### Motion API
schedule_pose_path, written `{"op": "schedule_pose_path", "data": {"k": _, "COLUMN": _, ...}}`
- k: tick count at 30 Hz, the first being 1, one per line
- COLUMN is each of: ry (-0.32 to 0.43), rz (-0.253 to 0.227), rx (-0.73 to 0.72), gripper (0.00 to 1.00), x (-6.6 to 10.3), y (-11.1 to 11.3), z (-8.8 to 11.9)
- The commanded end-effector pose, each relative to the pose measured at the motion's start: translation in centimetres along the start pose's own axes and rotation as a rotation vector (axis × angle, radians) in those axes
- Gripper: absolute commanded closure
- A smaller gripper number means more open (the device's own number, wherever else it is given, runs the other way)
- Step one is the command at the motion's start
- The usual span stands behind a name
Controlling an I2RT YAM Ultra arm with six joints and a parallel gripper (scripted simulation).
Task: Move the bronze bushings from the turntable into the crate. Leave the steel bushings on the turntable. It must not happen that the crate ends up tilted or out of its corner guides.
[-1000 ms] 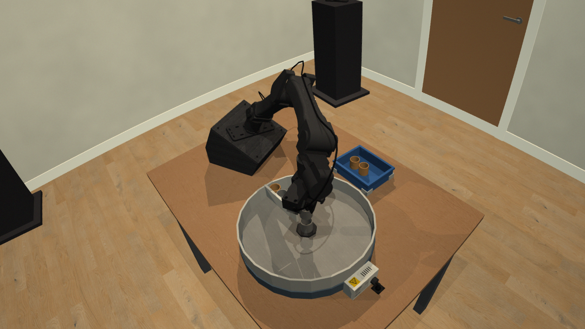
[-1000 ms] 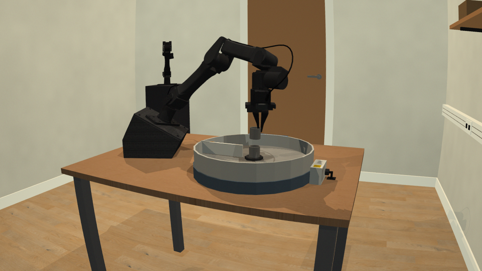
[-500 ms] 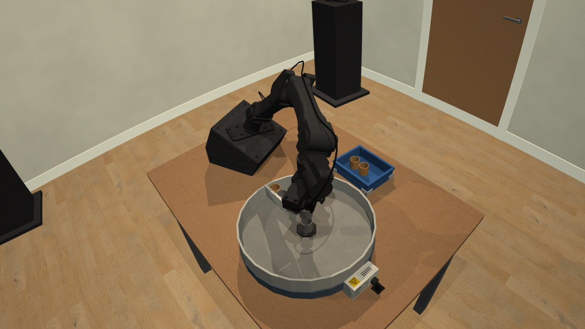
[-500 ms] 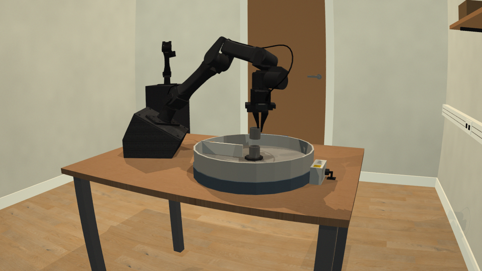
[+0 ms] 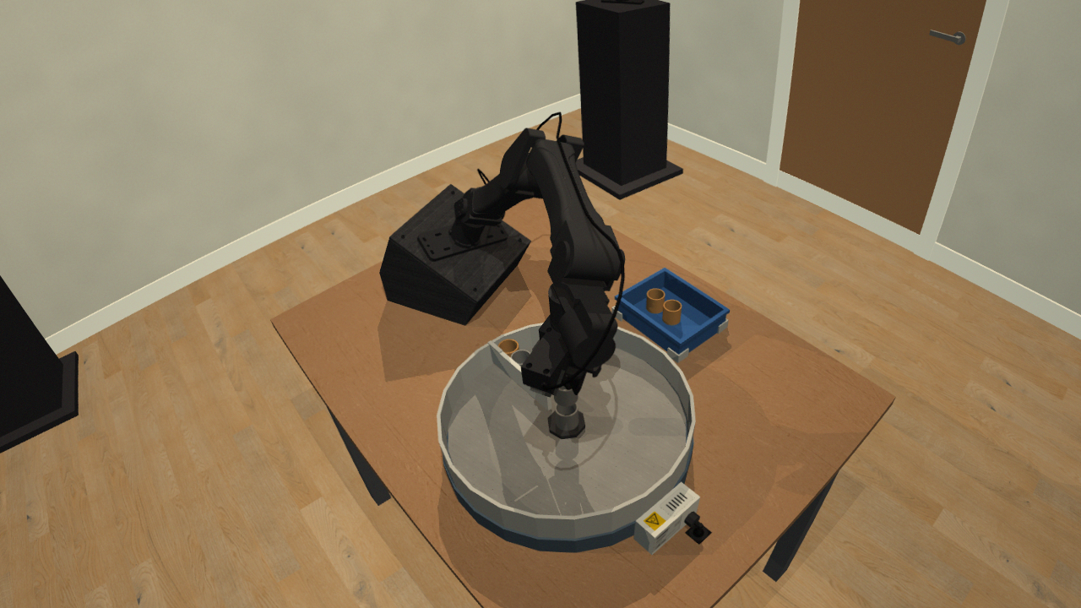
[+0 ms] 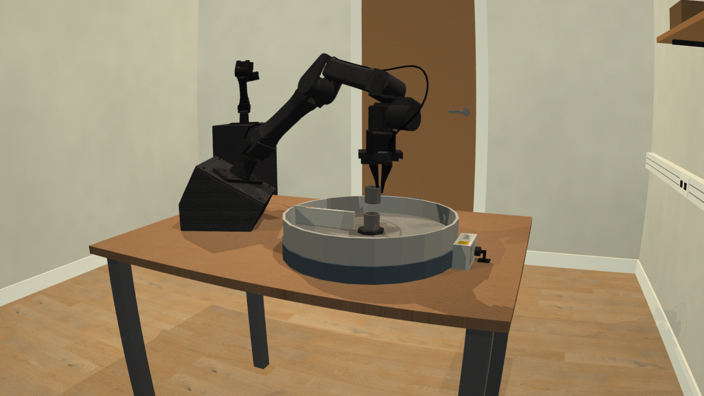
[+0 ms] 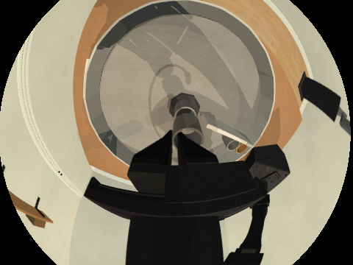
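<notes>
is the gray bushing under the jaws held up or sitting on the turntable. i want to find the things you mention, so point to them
Held up: the jaws [image 5: 580, 387] [image 6: 381, 189] grip the gray bushing's [image 6: 372, 194] [image 7: 187, 129] wall, above another one.
</notes>
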State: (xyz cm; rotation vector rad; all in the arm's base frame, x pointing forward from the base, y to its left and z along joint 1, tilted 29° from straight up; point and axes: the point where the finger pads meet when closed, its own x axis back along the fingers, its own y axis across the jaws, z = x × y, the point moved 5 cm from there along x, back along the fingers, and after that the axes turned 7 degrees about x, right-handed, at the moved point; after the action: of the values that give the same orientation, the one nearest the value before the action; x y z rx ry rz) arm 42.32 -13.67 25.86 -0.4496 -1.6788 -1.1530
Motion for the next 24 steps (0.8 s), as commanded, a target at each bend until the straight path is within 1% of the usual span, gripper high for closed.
{"op": "schedule_pose_path", "data": {"k": 1, "ry": -0.040, "rz": -0.013, "rx": 0.011, "gripper": 1.00, "x": 0.6, "y": 0.5, "z": 0.2}}
{"op": "schedule_pose_path", "data": {"k": 3, "ry": -0.040, "rz": -0.013, "rx": 0.011, "gripper": 1.00, "x": -0.2, "y": 0.5, "z": 0.3}}
{"op": "schedule_pose_path", "data": {"k": 6, "ry": -0.042, "rz": -0.013, "rx": 0.006, "gripper": 1.00, "x": -0.4, "y": 0.3, "z": 0.2}}
{"op": "schedule_pose_path", "data": {"k": 7, "ry": -0.049, "rz": -0.012, "rx": -0.007, "gripper": 1.00, "x": -0.3, "y": -0.2, "z": -0.2}}
{"op": "schedule_pose_path", "data": {"k": 8, "ry": -0.074, "rz": -0.031, "rx": 0.005, "gripper": 1.00, "x": 0.5, "y": 0.5, "z": -0.5}}
{"op": "schedule_pose_path", "data": {"k": 9, "ry": -0.081, "rz": -0.037, "rx": 0.009, "gripper": 1.00, "x": 0.8, "y": 0.7, "z": -0.6}}
{"op": "schedule_pose_path", "data": {"k": 24, "ry": -0.075, "rz": -0.032, "rx": 0.008, "gripper": 1.00, "x": 0.7, "y": 0.6, "z": -0.5}}
